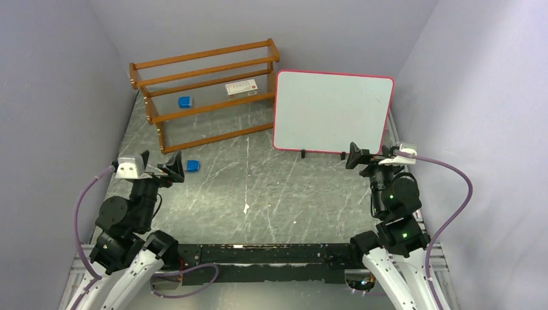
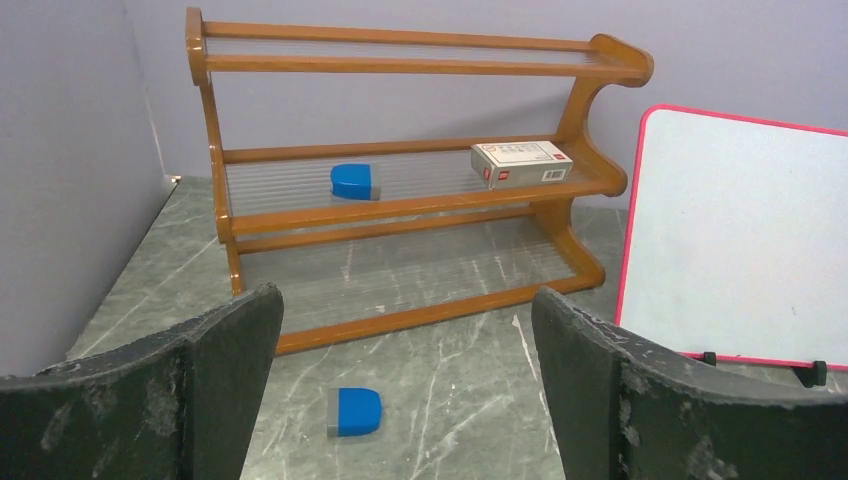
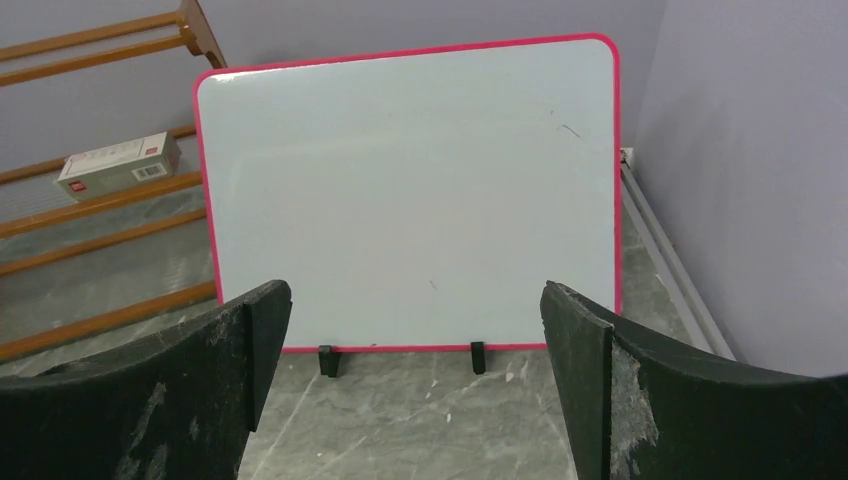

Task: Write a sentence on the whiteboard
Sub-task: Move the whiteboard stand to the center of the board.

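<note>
The whiteboard (image 1: 333,111) stands upright on small black feet at the back right, white with a pink-red rim. It also shows in the right wrist view (image 3: 410,195) and the left wrist view (image 2: 740,240). Its face is blank; no red lettering shows on it. My left gripper (image 1: 169,169) is open and empty at the near left, its jaws wide apart (image 2: 405,400). My right gripper (image 1: 357,157) is open and empty just in front of the board's right foot, facing the board (image 3: 415,385). No marker is in view.
A wooden rack (image 1: 203,90) stands at the back left, holding a blue eraser (image 1: 185,102) and a small white box (image 1: 242,87). A second blue eraser (image 1: 192,166) lies on the table by my left gripper. Purple walls close in on both sides.
</note>
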`<state>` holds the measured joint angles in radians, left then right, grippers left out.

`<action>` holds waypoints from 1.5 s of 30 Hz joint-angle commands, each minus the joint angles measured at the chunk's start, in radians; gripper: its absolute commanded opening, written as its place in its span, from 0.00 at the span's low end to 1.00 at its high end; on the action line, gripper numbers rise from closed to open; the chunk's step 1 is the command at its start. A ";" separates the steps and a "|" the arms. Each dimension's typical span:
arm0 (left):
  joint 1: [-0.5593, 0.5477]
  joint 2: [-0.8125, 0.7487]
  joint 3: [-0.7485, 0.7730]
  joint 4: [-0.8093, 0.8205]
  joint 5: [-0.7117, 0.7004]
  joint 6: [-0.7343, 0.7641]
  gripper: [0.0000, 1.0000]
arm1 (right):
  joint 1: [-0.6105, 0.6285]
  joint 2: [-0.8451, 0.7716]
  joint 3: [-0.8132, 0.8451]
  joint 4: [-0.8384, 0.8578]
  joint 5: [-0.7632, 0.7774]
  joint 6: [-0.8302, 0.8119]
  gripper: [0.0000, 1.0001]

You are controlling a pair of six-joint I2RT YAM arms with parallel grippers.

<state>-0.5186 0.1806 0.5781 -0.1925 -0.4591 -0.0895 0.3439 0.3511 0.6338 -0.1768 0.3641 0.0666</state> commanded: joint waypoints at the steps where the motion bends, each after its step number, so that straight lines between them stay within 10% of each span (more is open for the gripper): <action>1: 0.011 0.002 -0.003 0.032 0.006 -0.003 0.98 | 0.011 -0.005 0.018 0.023 -0.012 -0.010 1.00; 22: 0.010 0.197 0.129 -0.132 0.039 -0.062 0.98 | 0.011 0.134 0.055 -0.024 -0.079 0.142 1.00; 45: 0.011 0.200 0.062 -0.091 0.166 -0.006 0.98 | 0.112 0.896 0.086 0.118 -0.054 0.301 0.82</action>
<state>-0.5175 0.3923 0.6464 -0.2966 -0.2989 -0.1120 0.4160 1.1637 0.6701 -0.1032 0.2432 0.3172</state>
